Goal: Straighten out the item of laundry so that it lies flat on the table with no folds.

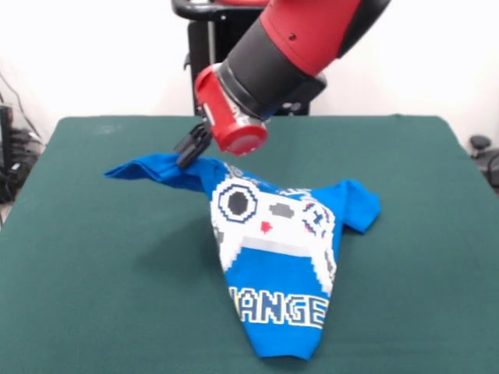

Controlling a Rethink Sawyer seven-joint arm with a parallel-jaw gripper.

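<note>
The item of laundry (273,257) is a bright blue T-shirt with a white-grey game-controller print and white lettering, lying bunched on the table (86,257). Its body narrows toward the near edge and both sides are folded under. One sleeve sticks out at the right (359,204). The other sleeve stretches left as a raised ridge (144,168). My gripper (189,152) comes down from above at the shirt's far upper edge, its black fingers shut on the blue cloth there and holding it well above the table.
Green table surface surrounds the shirt on every side. The red and black arm (288,54) slants down from the upper right over the far half of the table. Dark equipment (12,156) stands off the left edge.
</note>
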